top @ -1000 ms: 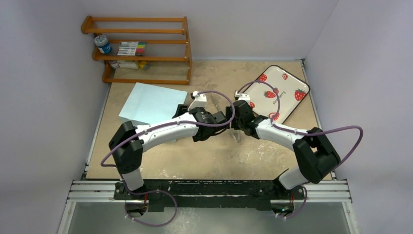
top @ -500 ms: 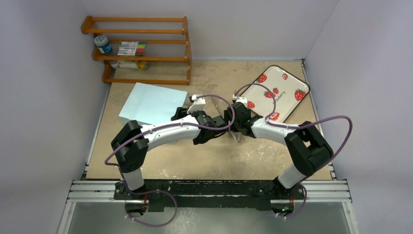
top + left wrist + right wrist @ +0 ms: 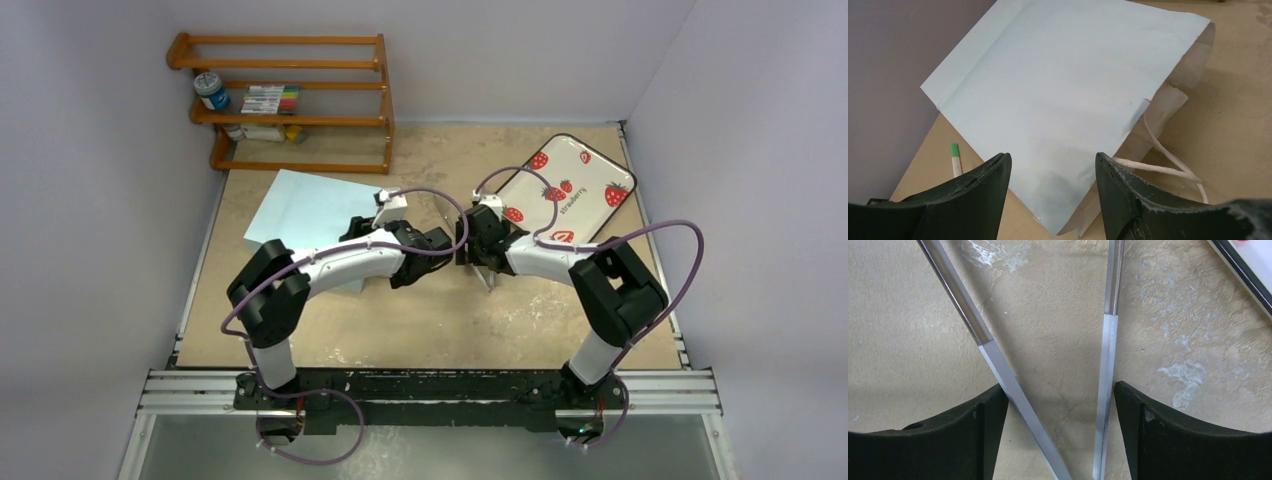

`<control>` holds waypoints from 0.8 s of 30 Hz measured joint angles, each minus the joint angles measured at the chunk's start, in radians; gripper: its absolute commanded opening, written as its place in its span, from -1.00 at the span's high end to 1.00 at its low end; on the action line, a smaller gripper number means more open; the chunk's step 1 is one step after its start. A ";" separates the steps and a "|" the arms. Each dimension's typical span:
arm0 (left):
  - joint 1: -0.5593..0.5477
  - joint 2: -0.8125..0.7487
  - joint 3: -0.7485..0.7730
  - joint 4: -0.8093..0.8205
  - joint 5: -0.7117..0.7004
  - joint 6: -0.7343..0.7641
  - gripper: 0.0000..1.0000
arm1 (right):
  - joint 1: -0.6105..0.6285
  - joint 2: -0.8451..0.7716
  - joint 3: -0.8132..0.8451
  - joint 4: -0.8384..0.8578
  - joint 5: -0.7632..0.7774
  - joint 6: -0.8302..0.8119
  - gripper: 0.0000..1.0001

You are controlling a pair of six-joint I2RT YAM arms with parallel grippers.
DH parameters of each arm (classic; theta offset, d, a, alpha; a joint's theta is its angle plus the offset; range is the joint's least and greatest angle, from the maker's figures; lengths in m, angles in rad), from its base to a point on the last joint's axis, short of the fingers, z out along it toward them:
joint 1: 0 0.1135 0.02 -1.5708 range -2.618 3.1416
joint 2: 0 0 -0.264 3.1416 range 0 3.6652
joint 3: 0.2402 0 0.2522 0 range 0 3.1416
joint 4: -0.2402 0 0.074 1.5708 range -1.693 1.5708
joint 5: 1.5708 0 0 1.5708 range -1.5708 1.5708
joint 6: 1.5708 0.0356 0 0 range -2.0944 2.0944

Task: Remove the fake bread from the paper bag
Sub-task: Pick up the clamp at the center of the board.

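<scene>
The pale blue paper bag (image 3: 305, 210) lies flat at the back left of the table. In the left wrist view the bag (image 3: 1058, 85) has its mouth at the right, with white cord handles (image 3: 1168, 160) on the table. No fake bread shows in any view. My left gripper (image 3: 360, 230) is open and empty above the bag's near corner (image 3: 1053, 160). My right gripper (image 3: 472, 245) is open at mid-table. Its jaws straddle the two arms of metal tongs (image 3: 993, 355), midway (image 3: 1060, 390); the left arm touches my left finger.
A white strawberry-patterned tray (image 3: 575, 185) lies at the back right; its edge shows in the right wrist view (image 3: 1243, 265). A wooden shelf (image 3: 290, 100) with markers stands at the back left. A green-capped marker (image 3: 955, 157) lies beside the bag.
My left gripper has swung left over the bag's near corner. My right gripper has come down over the tongs, which stay about where they were.
</scene>
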 measured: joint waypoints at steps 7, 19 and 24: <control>0.025 -0.001 -0.042 0.053 0.024 0.019 -0.24 | 0.000 0.013 0.014 0.002 0.000 0.003 -0.56; -0.021 -0.051 -0.053 0.070 0.095 0.053 -0.25 | 0.000 0.024 0.027 0.004 -0.001 0.006 -0.56; -0.023 -0.043 -0.053 0.064 0.102 0.048 -0.25 | 0.000 0.025 0.028 0.004 -0.001 0.007 -0.56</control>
